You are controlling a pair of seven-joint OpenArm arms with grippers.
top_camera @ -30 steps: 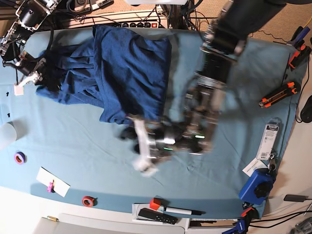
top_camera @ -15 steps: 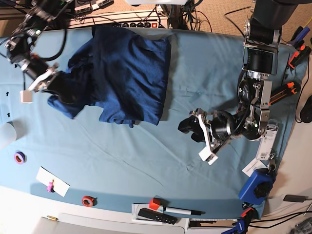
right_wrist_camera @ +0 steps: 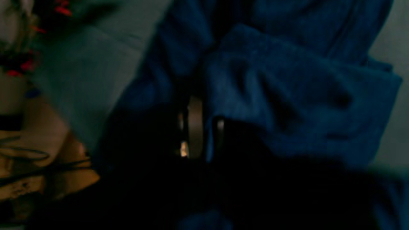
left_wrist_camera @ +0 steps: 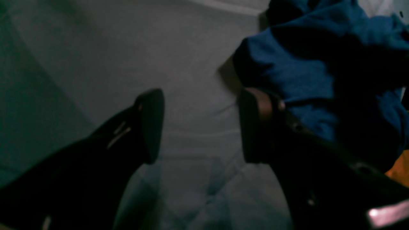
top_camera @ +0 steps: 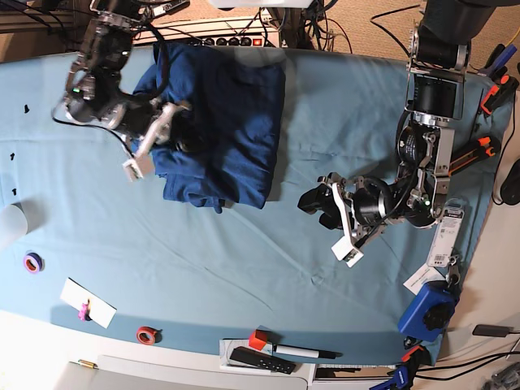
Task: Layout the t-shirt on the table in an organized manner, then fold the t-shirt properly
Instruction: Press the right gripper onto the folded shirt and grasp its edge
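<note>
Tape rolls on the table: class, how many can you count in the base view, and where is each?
2. A purple tape roll lies near the table's left edge; a red tape roll lies near the front edge. Others may be hidden under the t-shirt.

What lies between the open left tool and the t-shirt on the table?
In the base view, only bare table cloth lies between the left tool and the t-shirt.
</note>
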